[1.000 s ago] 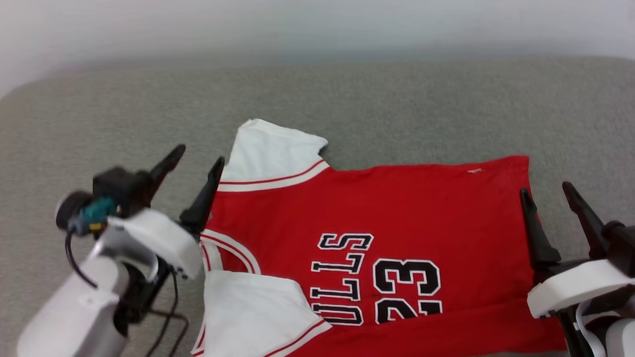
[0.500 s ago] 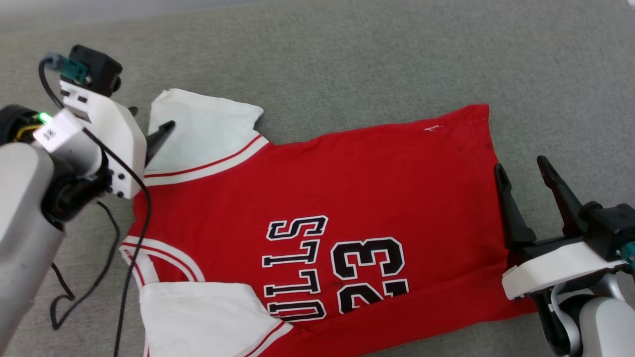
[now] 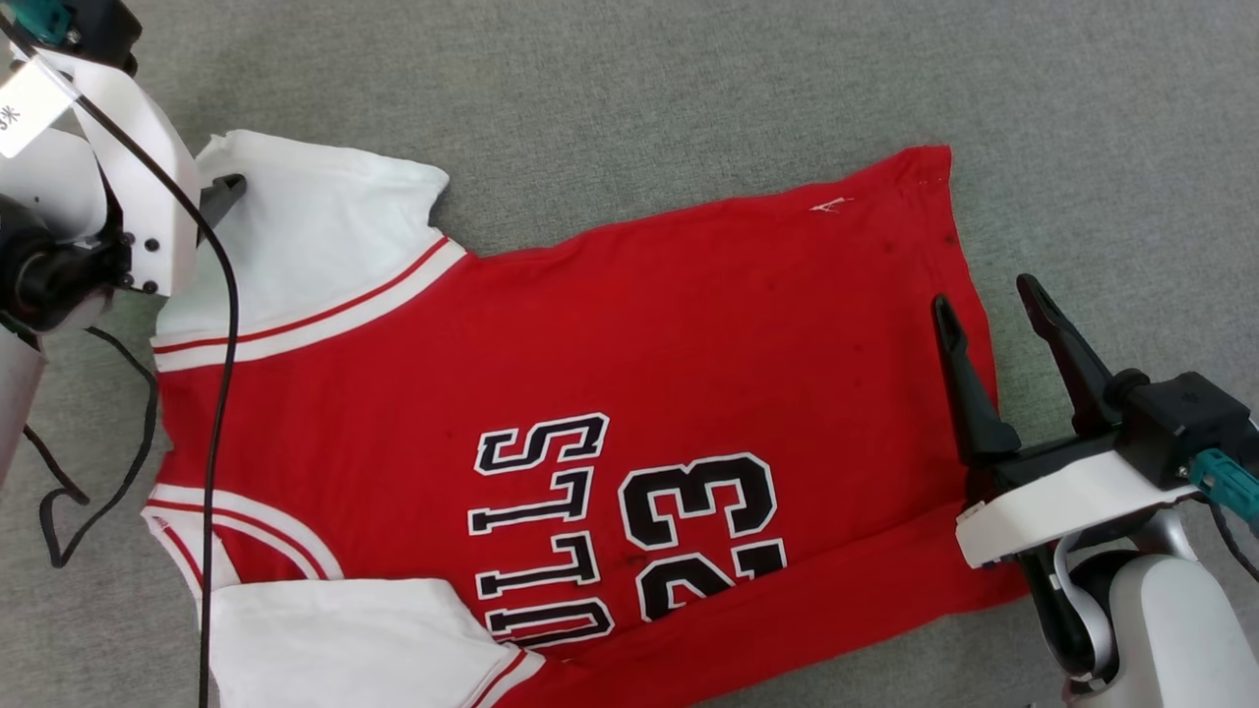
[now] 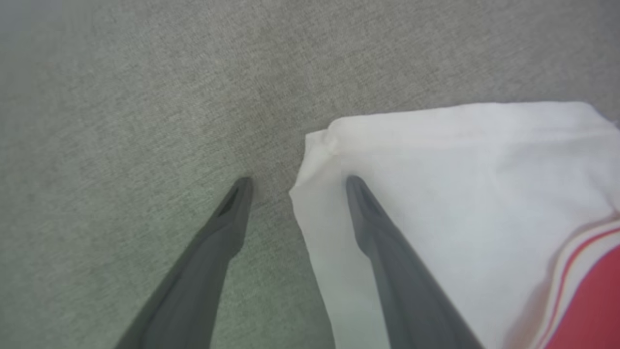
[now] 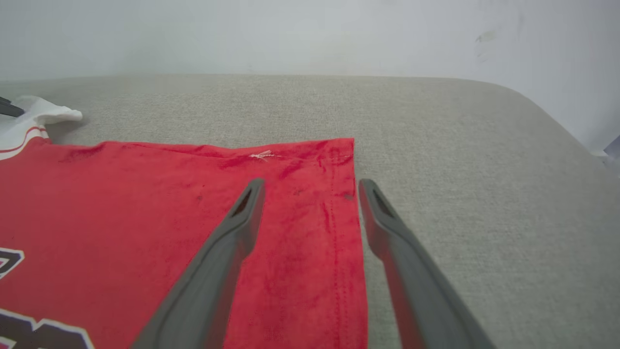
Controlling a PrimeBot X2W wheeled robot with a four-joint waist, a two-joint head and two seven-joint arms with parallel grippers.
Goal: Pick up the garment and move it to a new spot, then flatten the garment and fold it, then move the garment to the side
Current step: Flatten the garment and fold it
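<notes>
Red shirt (image 3: 610,324) lay flat, print up. Left tool (image 4: 299,181), fingers apart, straddled a white sleeve (image 3: 315,226) corner; right tool (image 3: 986,291), also apart, straddled the hem (image 5: 346,232). Folding seemingly next: both must pinch.

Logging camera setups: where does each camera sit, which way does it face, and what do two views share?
Left wrist view: on the left wrist, looking along the open left gripper down at the white sleeve of the garment on the grey surface.
Right wrist view: on the right wrist, looking across the hem toward the wall; the open right gripper straddles the hem's edge.
Head view: on the head, looking down at the garment; both grippers show.
Shared: head and right wrist views show the hem's white stitch.
</notes>
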